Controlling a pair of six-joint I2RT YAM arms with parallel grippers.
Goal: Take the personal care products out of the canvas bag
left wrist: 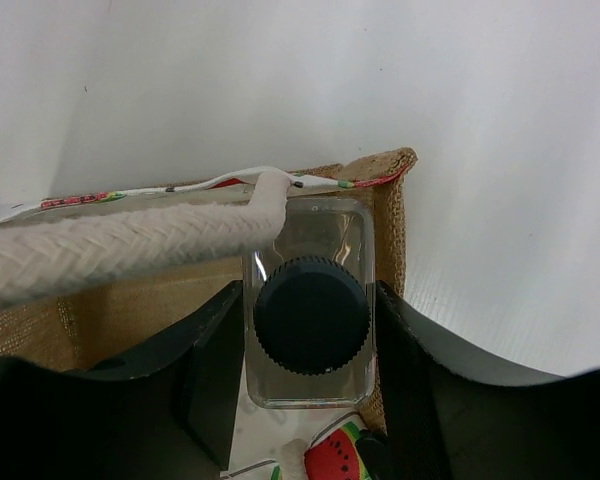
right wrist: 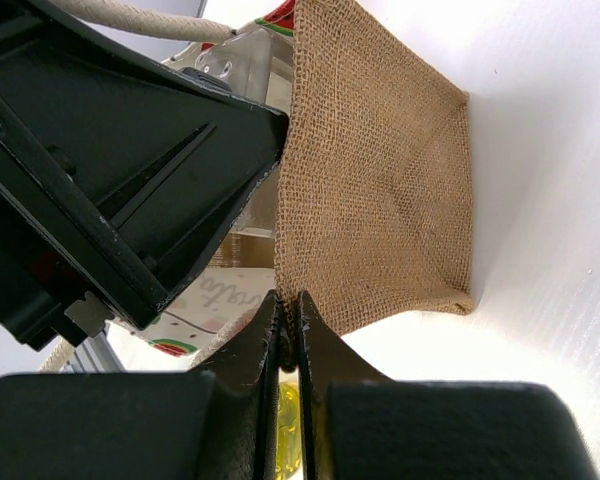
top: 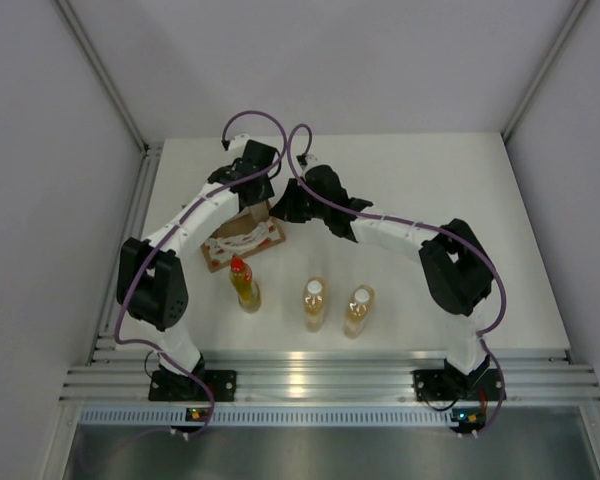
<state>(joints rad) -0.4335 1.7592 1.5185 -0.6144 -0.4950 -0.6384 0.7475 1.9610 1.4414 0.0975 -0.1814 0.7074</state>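
The tan canvas bag (top: 242, 238) lies at the back left of the table, with its white rope handle (left wrist: 130, 245) across the left wrist view. My left gripper (left wrist: 310, 345) is inside the bag's mouth, shut on the clear bottle with the dark grey cap (left wrist: 311, 315). My right gripper (right wrist: 290, 305) is shut on the bag's burlap edge (right wrist: 380, 190), pinching it beside the left gripper (top: 258, 190). The yellow bottle with a red cap (top: 244, 284) and two amber bottles with white caps (top: 314, 303) (top: 358, 308) stand on the table in front of the bag.
The three bottles stand in a row across the near middle of the white table (top: 430, 190). Grey walls close in the left, right and back sides. An aluminium rail (top: 320, 380) runs along the near edge by the arm bases.
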